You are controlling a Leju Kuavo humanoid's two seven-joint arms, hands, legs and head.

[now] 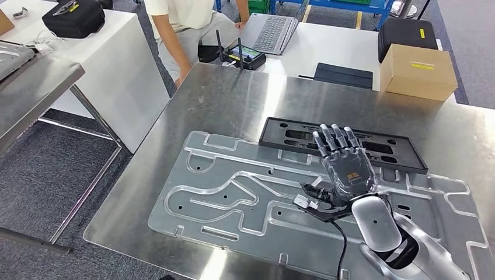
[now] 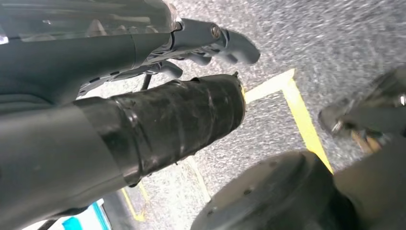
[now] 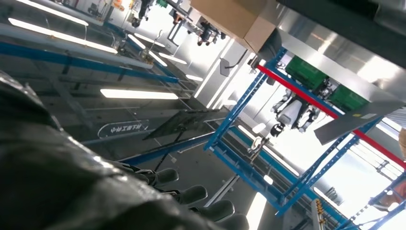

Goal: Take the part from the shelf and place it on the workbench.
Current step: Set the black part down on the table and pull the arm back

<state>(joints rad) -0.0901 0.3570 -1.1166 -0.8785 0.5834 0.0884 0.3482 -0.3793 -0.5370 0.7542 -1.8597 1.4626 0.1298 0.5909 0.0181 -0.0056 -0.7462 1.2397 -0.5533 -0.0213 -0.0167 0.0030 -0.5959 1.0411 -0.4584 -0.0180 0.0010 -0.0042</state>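
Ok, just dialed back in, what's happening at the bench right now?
The right hand hovers open, palm down, over the steel workbench, holding nothing. Just past its fingertips the black part lies flat on the bench, beside a large grey grooved plate. The left hand hangs by the robot's side over the floor, holding nothing. A person sits at the white table beyond, near a laptop.

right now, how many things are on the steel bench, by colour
grey: 1, the plate
black: 1, the tray
total: 2, both lying flat on the bench; the right hand is above them, fingers straight, holding nothing
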